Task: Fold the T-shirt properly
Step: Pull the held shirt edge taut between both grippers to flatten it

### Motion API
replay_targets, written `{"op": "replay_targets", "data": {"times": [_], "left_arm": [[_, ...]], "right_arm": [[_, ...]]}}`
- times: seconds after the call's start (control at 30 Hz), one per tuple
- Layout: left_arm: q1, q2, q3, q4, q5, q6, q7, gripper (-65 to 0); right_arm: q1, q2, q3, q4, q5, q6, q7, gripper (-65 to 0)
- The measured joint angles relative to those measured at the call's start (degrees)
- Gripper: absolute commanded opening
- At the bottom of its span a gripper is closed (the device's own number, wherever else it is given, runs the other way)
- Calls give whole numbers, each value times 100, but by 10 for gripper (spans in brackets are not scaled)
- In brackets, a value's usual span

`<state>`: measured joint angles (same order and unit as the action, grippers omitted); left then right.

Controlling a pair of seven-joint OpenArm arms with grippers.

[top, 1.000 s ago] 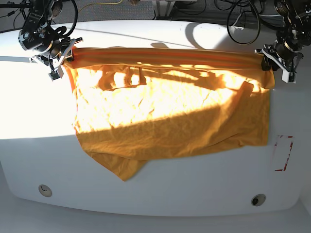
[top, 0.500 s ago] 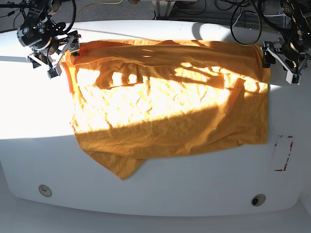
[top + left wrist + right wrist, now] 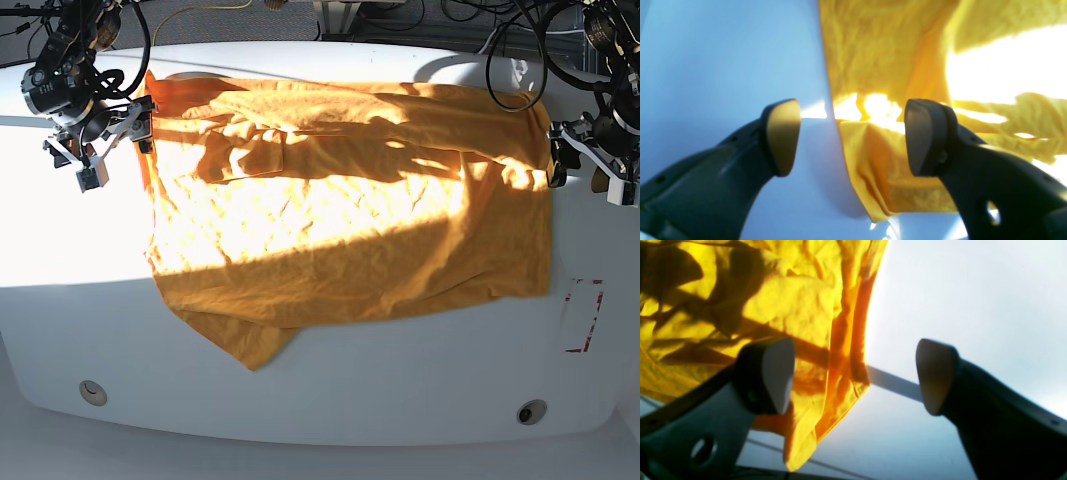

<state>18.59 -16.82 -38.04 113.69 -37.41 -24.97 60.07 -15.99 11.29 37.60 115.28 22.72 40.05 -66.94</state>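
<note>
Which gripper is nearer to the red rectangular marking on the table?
The left gripper. It hangs above the marking in the base view, on the same side; the right gripper is at the opposite side.

No readable text, labels, brands, numbers or signs anywhere.

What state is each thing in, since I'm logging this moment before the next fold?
T-shirt: spread on the table, far edge folded over, near edge uneven
Left gripper: jaws open, holding nothing
Right gripper: jaws open, holding nothing
Table: partly sunlit, partly shaded
</note>
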Motion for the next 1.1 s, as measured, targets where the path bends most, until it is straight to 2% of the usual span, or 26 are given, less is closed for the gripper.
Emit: {"op": "replay_targets", "data": {"times": [0.13,0.3,0.43,0.57,0.83,1.0,1.1], "left_arm": [[59,107,72,-31,-208,9,59,-211],[90,260,575,-50,-350,4,59,-211],[249,280,778,-179,-420,7,4,-211],[433,295,778,-435,-4,13,85,-211],[433,297,844,-1178,734,33,11,-211],[476,262,824,-1405,916,7,-7,-211],[448,208,837,-1469,990,4,-13,-211]], "right_arm": [[251,-26,170,-160,-170,-2,-22,-119],[315,-177,92,-223,13,-13,-17,-119],[216,-173,140,-258,-22,-11,-15,-119],[-2,-144,142,-374,-57,-11,22,-119],[-125,-400,136,-905,-9,-15,271,-119],[-234,-402,133,-955,-57,-13,256,-119],[-232,-533,136,-962,-98,-13,238,-120]]}}
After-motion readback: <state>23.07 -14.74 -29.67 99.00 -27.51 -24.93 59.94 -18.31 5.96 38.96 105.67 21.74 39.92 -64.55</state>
